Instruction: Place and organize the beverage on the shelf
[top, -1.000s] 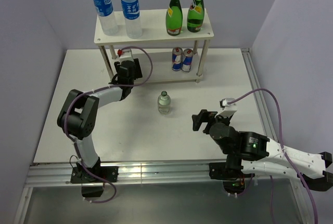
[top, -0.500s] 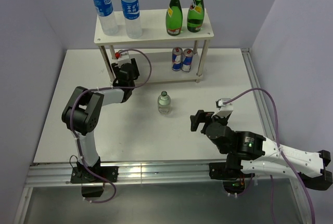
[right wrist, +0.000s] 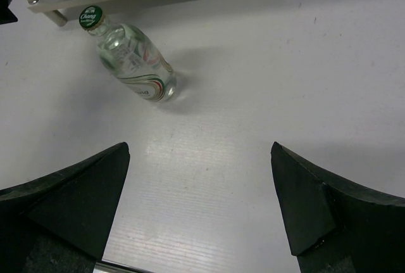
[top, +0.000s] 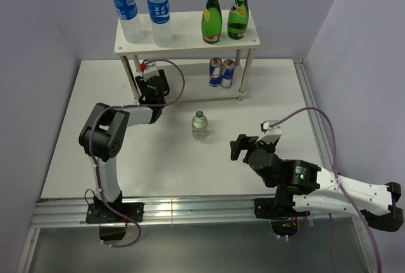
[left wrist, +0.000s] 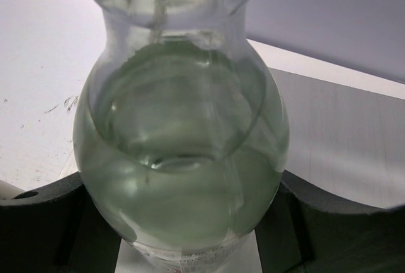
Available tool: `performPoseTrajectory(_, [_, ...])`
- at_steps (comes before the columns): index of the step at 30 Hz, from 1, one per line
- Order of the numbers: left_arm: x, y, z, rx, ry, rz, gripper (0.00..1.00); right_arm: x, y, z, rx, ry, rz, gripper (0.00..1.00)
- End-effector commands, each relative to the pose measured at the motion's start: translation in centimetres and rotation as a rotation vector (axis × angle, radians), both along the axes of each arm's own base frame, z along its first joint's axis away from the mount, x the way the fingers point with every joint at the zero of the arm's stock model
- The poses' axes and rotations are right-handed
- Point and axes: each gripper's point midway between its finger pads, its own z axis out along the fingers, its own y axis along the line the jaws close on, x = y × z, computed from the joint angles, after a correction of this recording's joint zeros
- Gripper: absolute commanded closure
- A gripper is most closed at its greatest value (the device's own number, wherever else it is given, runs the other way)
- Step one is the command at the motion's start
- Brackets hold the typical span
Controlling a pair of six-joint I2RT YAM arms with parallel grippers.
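Glass bottle (left wrist: 183,159) pinched in left jaws over lower board of shelf (top: 186,35); we set it down upright, gently; right jaws spread.

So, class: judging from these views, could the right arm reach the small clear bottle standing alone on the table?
Probably yes. The right gripper is open and faces the bottle, with only bare table between them; the shelf stands farther back, out of the way.
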Motion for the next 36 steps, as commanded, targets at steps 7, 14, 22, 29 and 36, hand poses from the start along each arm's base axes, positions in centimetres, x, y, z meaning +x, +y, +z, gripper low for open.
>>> performPoseTrajectory(7, [0.3,-0.2,0.0,-0.02,-0.003,-0.008,0.21,0.2,0.0,0.4,0.029,-0.014,-0.016,0.0])
performPoseTrajectory(14, [-0.3,-0.4,-0.4,-0.037,0.021,-0.014,0.1,0.1,-0.1,0.6,0.038,-0.013,-0.013,0.0])
performPoseTrajectory(22, [-2.9,-1.1,-0.5,-0.026,0.065,-0.035,0.03,0.0,0.9,0.0,0.035,0.008,0.009,0.0])
performPoseTrajectory(29, [-6.3,-2.1,0.2,-0.074,0.073,-0.078,0.01,0.0,3.3,0.3,0.059,0.035,0.064,0.0])
performPoseTrajectory(36, [-10.3,-3.9,2.5,-0.076,0.108,-0.177,0.02,0.0,3.8,-0.1,0.057,0.054,0.067,0.0])
